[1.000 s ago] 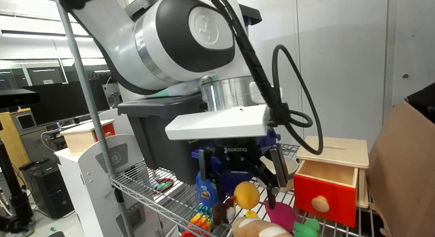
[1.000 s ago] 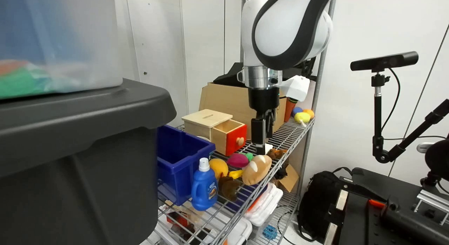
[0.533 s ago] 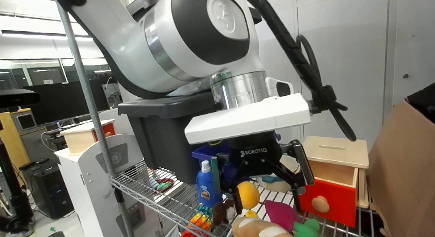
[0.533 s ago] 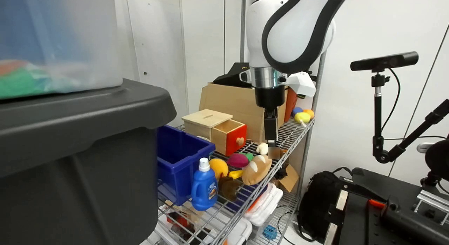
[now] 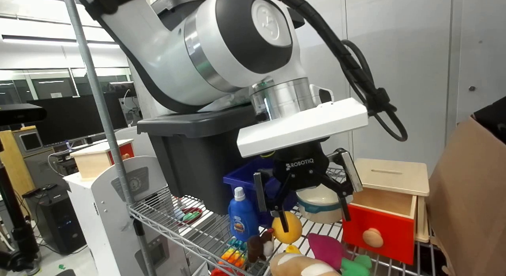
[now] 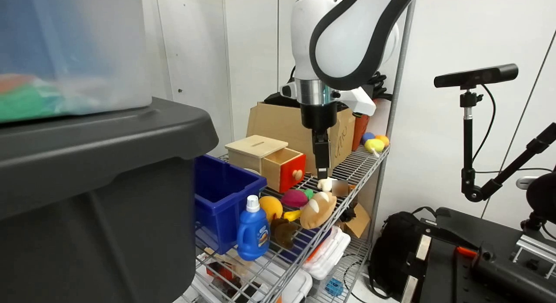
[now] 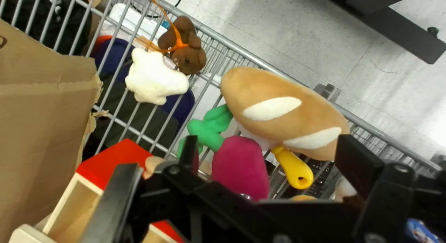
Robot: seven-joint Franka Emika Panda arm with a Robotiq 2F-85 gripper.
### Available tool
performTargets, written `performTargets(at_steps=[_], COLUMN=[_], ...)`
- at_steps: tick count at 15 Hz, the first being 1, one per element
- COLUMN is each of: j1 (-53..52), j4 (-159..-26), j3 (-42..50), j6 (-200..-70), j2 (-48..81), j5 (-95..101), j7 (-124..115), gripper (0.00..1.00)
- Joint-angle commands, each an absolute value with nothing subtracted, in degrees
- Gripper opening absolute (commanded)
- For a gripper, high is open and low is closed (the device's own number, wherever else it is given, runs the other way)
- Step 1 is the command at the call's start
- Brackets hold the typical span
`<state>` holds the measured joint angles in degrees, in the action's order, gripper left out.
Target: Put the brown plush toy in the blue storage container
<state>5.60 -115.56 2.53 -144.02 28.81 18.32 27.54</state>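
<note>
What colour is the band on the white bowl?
Teal; the band shows best in an exterior view.

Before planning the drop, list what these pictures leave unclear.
Blue storage container: one end hidden by the dark grey tote, in an exterior view.
Yellow ball: mostly hidden by the gripper, wrist view.
Bottle label: too small to read, in both exterior views.
Cardboard box: cut off by the left edge, wrist view.
</note>
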Motion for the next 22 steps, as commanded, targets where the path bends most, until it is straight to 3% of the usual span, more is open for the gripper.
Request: performTargets(at_steps=[1, 22], j1=[5.4, 7.96], j4=[-113.23, -116.08], j3=[1.34, 0.52], j6=[-144.41, -149.03], j2=[30.03, 32.22], j5=[18.74, 17.25], j7=[28.05, 27.61], gripper=[1.0, 1.0])
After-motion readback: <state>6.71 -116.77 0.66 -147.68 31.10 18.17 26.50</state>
